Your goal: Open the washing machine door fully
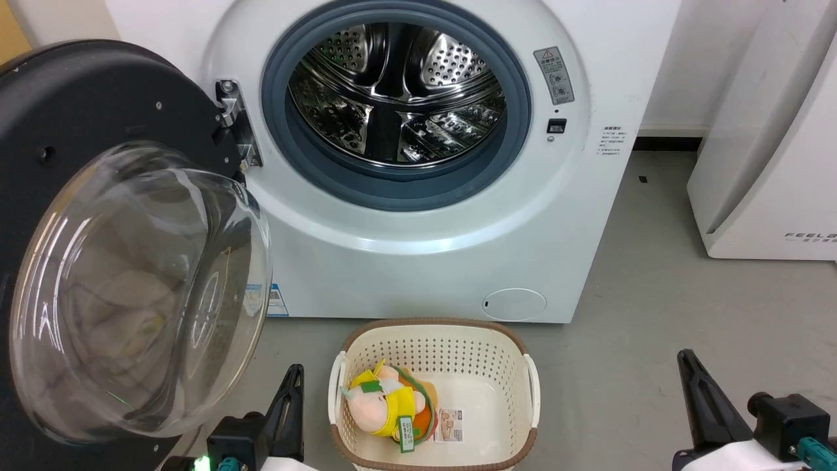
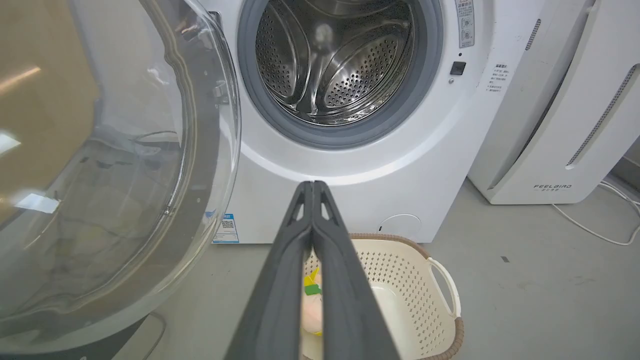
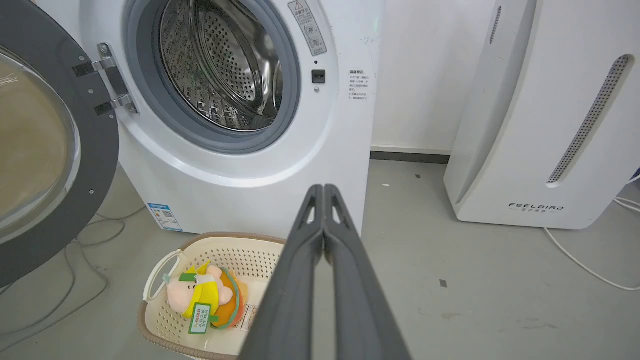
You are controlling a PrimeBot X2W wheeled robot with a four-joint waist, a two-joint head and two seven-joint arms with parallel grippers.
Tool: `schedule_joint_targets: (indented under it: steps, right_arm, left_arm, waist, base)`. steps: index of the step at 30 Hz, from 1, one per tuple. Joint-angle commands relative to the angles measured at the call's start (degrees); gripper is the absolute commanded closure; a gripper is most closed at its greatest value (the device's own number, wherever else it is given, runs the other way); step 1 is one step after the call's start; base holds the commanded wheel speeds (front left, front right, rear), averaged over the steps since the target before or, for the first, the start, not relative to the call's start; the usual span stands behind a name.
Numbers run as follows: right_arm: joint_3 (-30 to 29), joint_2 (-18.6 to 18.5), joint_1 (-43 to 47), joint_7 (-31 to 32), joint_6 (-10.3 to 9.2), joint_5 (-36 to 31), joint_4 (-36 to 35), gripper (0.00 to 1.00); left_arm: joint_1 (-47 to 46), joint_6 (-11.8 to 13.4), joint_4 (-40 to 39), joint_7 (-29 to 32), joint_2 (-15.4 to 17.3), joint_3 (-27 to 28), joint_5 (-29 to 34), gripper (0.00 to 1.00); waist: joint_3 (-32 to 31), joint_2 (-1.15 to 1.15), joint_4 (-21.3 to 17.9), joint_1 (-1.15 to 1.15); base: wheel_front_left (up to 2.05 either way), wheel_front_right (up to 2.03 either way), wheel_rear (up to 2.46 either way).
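- The washing machine door [image 1: 124, 261] stands wide open, out at nine o'clock from the drum mouth in the head view, with its inner face and bulging glass bowl turned toward the camera.
- It hangs on the metal hinge [image 1: 232, 124] at the left edge of the washing machine [image 1: 418, 255], clear of the opening.
- The steel drum [image 1: 399, 91] is fully exposed, ringed by the grey gasket [image 1: 392, 193].
- Left gripper [image 2: 312, 186]: in its wrist view the two dark fingers are pressed together tip to tip, with nothing between them. It sits low at seven o'clock in the head view, just beside the door's lower rim; contact can't be judged.
- Right gripper [image 3: 324, 187]: pinched closed as well and empty, down at five o'clock in the head view, well apart from the machine.
- At six o'clock, on the grey floor [image 1: 654, 340] before the machine, stands a cream basket [image 1: 435, 327] with a plush toy [image 1: 382, 405] lying inside.
- At three o'clock stands a white appliance [image 1: 765, 163].
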Motion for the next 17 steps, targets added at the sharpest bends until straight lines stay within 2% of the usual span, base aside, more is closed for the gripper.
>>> schedule_joint_targets:
  steps: [1, 17]
  right_arm:
    - [0.18, 0.03, -0.91, 0.15, 0.01, -0.30, 0.27, 1.00]
    - [0.59, 0.05, -1.75, 0.28, 0.01, -0.97, 0.75, 1.00]
  left_arm:
    - [-0.33, -0.47, -0.39, 0.27, -0.34, 0.50, 0.70, 1.00]
    - [-0.58, -1.81, -1.42, 2.03, -1.23, 2.72, 2.71, 1.00]
  waist:
    - [0.01, 0.00, -0.03, 0.00]
    - [0.14, 0.00, -0.27, 0.00]
  base:
    - [0.00, 0.00, 0.00]
    - [0.00, 0.00, 0.00]
